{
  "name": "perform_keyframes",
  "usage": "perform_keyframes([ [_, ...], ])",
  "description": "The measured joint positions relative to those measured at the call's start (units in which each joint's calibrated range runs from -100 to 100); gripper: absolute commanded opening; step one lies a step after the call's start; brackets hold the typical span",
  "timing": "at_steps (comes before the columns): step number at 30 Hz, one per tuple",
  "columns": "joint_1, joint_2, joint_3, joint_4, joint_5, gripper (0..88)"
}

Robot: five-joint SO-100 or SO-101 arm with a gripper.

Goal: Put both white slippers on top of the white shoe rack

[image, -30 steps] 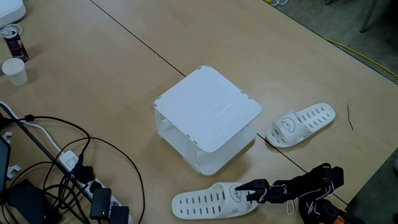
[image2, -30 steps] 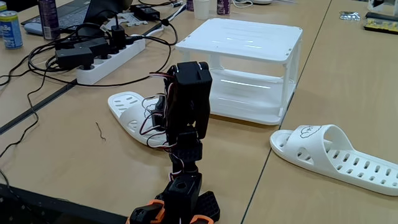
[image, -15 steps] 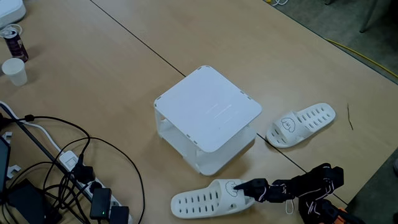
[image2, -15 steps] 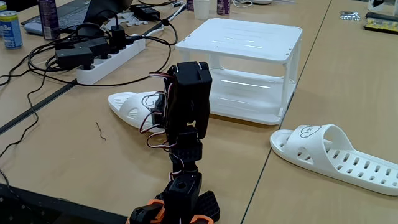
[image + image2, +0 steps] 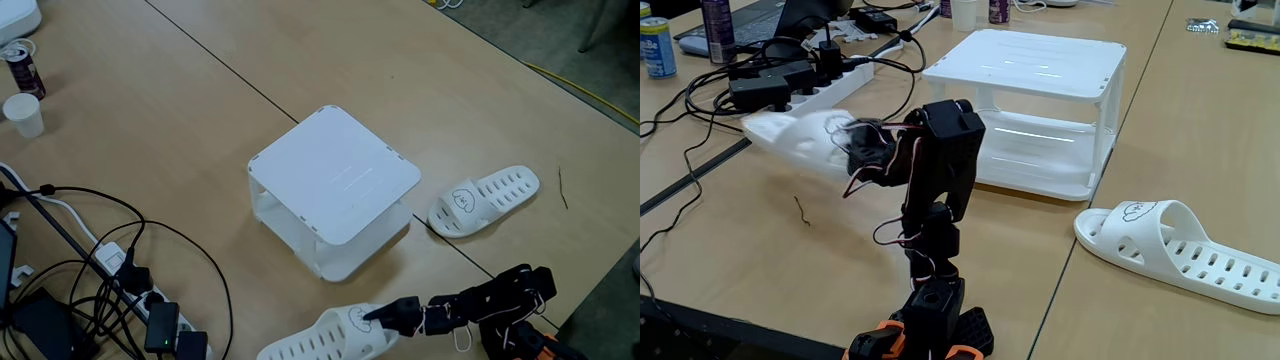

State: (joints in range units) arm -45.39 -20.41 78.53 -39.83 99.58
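One white slipper (image 5: 320, 339) is up off the table (image 5: 180, 90), clamped at its strap end by the gripper (image 5: 385, 315); in the other fixed view it shows as a blurred white shape (image 5: 800, 140) raised in front of the power strip (image 5: 810, 100), with the gripper (image 5: 862, 145) closed on its near end. The second slipper (image 5: 483, 199) lies flat on the table, just beside the shoe rack (image 5: 335, 175) on its right in the higher fixed view, and apart from it. The rack's flat top is bare. Black cables (image 5: 110, 250) sprawl over the table's left part, and a paper cup (image 5: 24, 113) and a can (image 5: 24, 70) stand at the far left edge.
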Motion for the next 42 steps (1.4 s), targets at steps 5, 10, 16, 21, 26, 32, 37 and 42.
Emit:
perform_keyframes([
  [5,0.52,-1.57,-8.00,0.00,0.00,0.8],
  [10,0.30,-1.65,-16.53,0.00,0.00,0.8],
  [16,1.72,-1.65,-24.80,0.17,0.00,0.8],
  [21,7.49,-1.65,-31.18,5.24,0.00,0.8],
  [26,16.10,-1.65,-35.58,10.73,0.00,0.8],
  [32,26.67,-1.65,-37.29,14.85,0.00,0.8],
  [37,32.51,-1.65,-37.29,18.03,0.00,0.8],
  [42,33.56,0.74,-41.24,18.88,0.00,0.8],
])
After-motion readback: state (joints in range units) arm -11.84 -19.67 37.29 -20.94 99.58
